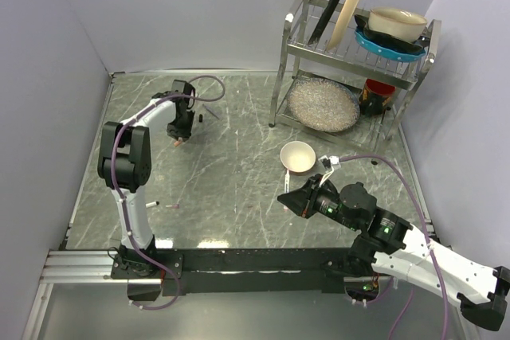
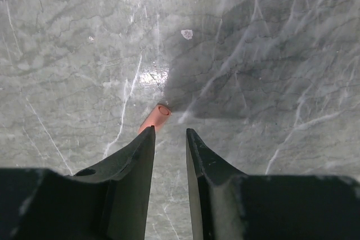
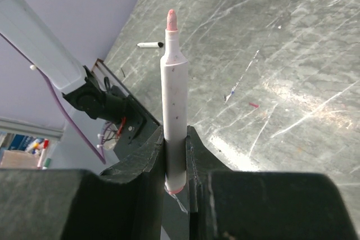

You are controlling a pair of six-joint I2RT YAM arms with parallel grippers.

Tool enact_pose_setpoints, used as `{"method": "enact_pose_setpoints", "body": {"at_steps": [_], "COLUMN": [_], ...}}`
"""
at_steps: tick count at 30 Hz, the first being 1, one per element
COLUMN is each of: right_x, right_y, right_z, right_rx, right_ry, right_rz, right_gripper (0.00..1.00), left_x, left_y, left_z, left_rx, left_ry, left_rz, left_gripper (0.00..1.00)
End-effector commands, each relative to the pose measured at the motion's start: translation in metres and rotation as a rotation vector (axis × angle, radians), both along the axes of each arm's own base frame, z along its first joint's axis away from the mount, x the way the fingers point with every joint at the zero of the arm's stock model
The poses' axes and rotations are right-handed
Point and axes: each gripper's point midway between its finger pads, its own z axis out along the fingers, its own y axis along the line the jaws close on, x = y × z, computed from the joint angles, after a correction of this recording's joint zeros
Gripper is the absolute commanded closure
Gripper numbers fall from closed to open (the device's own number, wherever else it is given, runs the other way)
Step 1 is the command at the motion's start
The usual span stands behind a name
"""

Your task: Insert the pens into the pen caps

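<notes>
A pinkish pen cap lies on the marble table, its open end facing away, its near end hidden behind my left fingertip. My left gripper points down over it at the back left; its jaws stand a narrow gap apart with only bare table between them. My right gripper is shut on a white-barrelled pen, whose bare pink tip points up and away. That gripper hovers near the table's front right. A black-ended pen lies at the front left, and also shows in the right wrist view.
A cream bowl stands just behind my right gripper. A metal dish rack with plates and bowls fills the back right. Small dark pieces lie near my left arm, and a tiny red piece lies mid-table.
</notes>
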Motion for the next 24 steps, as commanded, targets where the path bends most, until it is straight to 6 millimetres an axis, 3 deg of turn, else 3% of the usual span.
{"method": "enact_pose_setpoints", "body": {"at_steps": [1,7,24], "right_x": [0.004,0.005,0.008], "right_y": [-0.003,-0.007,-0.013], "right_z": [0.013,0.018,0.019], "right_rx": [0.003,0.009,-0.009], "right_ry": [-0.056,-0.067,-0.066], "right_rz": [-0.012,-0.028,-0.06], "right_gripper": [1.0,1.0,1.0], "left_x": [0.011,0.013,0.001], "left_y": [0.008,0.013,0.015], "left_z": [0.009,0.008,-0.025], "left_rx": [0.036,0.042,0.019], "left_ry": [-0.036,-0.041,0.061], "left_rz": [0.0,0.013,0.046], "left_gripper": [0.66,0.59,0.62]}}
